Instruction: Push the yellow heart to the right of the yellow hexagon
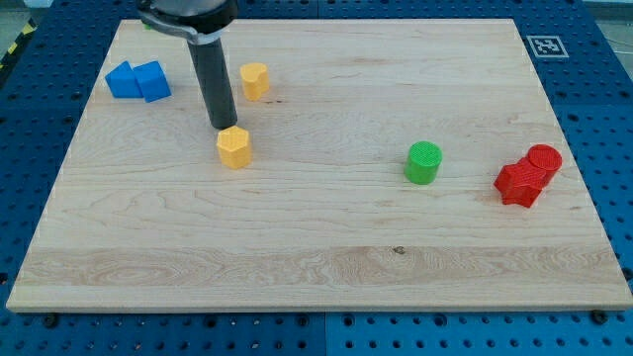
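Observation:
Two yellow blocks lie on the wooden board [316,247] at the view's upper left. The upper one [254,79] looks like the yellow heart. The lower one [234,146] looks like the yellow hexagon, a little below and to the left of the heart. My tip [224,128] is down on the board, right at the hexagon's upper left edge, touching it or nearly so. It is below and to the left of the heart, with a clear gap between them. The rod rises from the tip toward the view's top.
Two blue blocks [137,80] sit together at the far left near the top. A green cylinder [423,162] stands right of centre. Two red blocks [528,174] touch each other near the right edge.

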